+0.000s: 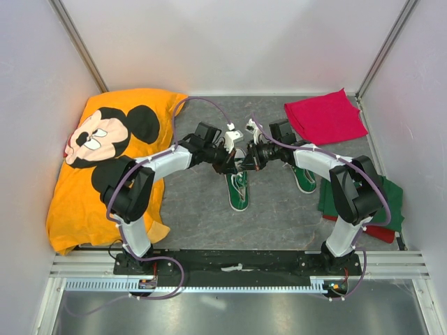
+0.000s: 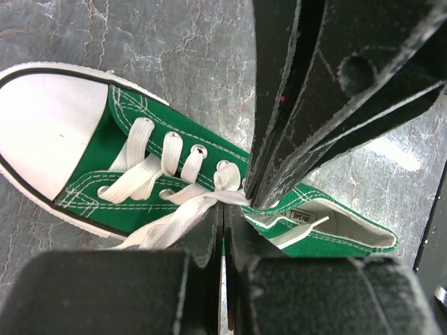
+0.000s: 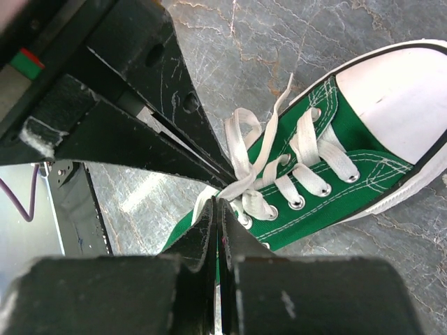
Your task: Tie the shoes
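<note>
Frame centre: green sneaker (image 1: 238, 190). The left gripper (image 2: 223, 207) and right gripper (image 3: 219, 204) each clamp its white laces (image 3: 241, 136), likely limp, flat and slippery; best held near top eyelets; shoe light.

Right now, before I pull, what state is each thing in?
left gripper: shut on the laces
right gripper: shut on the laces
laces: no bow, strands pinched above the tongue
middle shoe: upright on its sole, untied
second shoe: upright, partly hidden
red cloth: folded
green cloth: folded
orange shirt: rumpled
</note>
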Robot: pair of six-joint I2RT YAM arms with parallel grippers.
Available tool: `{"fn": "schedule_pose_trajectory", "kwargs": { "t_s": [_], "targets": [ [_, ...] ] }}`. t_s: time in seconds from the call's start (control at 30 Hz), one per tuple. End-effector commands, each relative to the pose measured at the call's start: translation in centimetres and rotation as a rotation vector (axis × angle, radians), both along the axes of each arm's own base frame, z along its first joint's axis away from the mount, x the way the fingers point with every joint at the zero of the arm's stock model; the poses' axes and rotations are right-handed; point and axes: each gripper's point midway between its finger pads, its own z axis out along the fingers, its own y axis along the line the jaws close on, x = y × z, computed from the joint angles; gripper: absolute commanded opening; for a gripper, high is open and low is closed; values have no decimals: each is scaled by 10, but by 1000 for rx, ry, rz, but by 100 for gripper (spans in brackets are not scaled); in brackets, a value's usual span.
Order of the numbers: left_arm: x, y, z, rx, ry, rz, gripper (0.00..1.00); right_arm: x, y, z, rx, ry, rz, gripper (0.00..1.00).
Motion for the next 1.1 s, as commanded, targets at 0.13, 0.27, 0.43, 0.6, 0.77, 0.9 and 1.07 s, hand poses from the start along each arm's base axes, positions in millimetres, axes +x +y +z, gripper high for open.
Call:
{"fn": "schedule_pose_trajectory", "kwargs": {
  "t_s": [0.13, 0.27, 0.43, 0.6, 0.77, 0.9, 1.07],
  "targets": [
    [1, -14, 21, -82, -54, -36, 2, 7, 7, 13, 47, -24, 19, 0],
    [3, -13, 23, -101, -77, -19, 1, 7, 3, 9, 18, -41, 23, 0],
    [7, -1, 12, -103, -47, 17, 2, 10, -4, 15, 1, -71, 28, 16],
    [7, 2, 10, -117, -51, 7, 2, 12, -16, 27, 19, -71, 67, 37],
    [5, 2, 8, -122, -37, -2, 1, 36, -38, 26, -12, -144, 33, 39],
    [8, -2, 11, -142, -55, -12, 1, 38, -36, 16, -26, -177, 75, 34],
    [8, -3, 11, -149, -58, -23, 2, 35, -29, 3, -50, -209, 133, 38]
  ]
}}
